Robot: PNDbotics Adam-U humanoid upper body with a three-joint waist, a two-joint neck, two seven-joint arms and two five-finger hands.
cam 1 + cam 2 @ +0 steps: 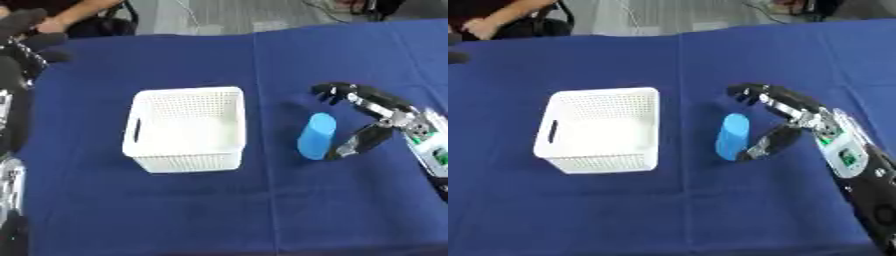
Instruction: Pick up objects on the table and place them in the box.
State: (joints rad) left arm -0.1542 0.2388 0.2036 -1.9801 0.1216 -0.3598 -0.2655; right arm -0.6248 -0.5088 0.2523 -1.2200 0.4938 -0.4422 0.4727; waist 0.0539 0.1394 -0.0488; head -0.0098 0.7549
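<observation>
Right hand (798,120) fingers (750,95) bracket upright blue cylinder (731,136).

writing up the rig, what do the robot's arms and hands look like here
The right hand has black fingers with silver joints, on a forearm carrying a white panel with a green patch. The left hand at the upper left edge is black, with silver parts on its arm.

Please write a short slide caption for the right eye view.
Right hand open around an upright blue cylinder, beside an empty white basket.
</observation>
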